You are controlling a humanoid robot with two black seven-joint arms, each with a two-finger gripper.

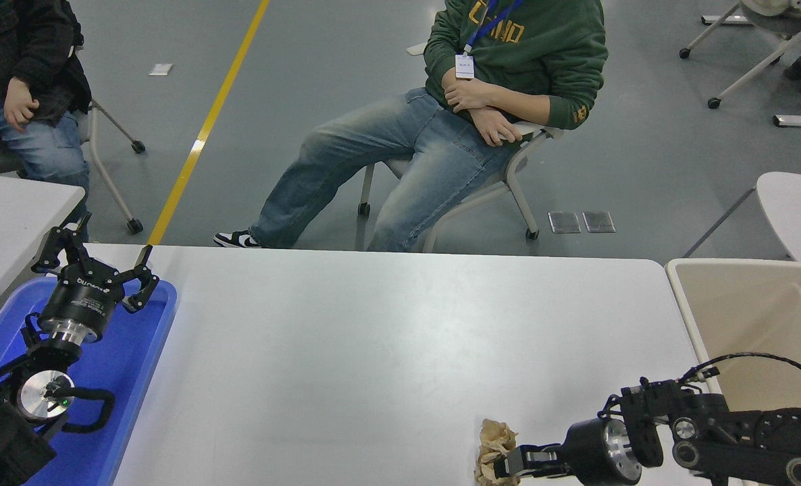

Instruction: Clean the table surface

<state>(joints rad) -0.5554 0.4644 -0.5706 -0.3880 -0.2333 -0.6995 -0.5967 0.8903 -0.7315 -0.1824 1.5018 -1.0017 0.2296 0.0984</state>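
The table surface [387, 337] is a wide white-grey top. A crumpled brown paper wad [496, 442] sits low over its near edge, right of the middle. My right gripper [506, 467] reaches in from the lower right, pointing left, and is shut on the wad. My left gripper [103, 250] stays parked at the lower left with its fingers spread open and nothing between them.
A blue tray [137, 364] lies under the left arm at the table's left end. A beige bin [765, 317] stands off the right end. Two people sit on chairs beyond the far edge. Smaller white tables [9, 209] flank the scene.
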